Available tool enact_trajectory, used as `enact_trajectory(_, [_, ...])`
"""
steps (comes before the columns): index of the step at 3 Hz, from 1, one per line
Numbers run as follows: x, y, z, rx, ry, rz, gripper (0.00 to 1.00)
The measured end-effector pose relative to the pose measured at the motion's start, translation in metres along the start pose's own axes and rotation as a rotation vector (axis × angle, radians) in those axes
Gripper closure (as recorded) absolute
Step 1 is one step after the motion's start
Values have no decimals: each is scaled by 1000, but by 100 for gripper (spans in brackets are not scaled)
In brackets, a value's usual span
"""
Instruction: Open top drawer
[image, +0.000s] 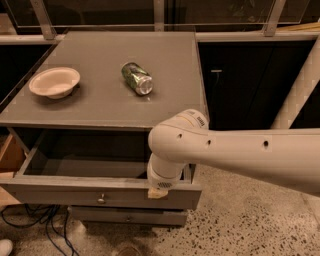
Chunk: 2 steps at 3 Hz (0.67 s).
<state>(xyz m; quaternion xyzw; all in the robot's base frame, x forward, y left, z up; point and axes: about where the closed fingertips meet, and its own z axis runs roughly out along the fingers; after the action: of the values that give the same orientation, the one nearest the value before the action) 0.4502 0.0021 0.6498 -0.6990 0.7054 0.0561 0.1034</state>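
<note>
The top drawer (60, 192) is a wide grey drawer pulled out from under the grey cabinet top (100, 107). Its deep grey box looks empty inside. A small round metal knob (101, 199) sits at the centre of its front panel. My white arm (235, 155) reaches in from the right. My gripper (159, 191) hangs at the drawer's front rim, right of the knob, with only a tan tip showing below the wrist. A slimmer drawer front (125, 217) shows below.
A white bowl (54, 82) stands at the left of the cabinet top. A green can (137, 78) lies on its side near the middle. Black cables (35, 222) lie on the speckled floor at the lower left. A dark cabinet (240, 80) stands to the right.
</note>
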Motion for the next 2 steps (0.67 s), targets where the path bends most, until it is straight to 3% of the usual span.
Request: enact_trajectory(2, [0,18,-4,4,-13,8,100])
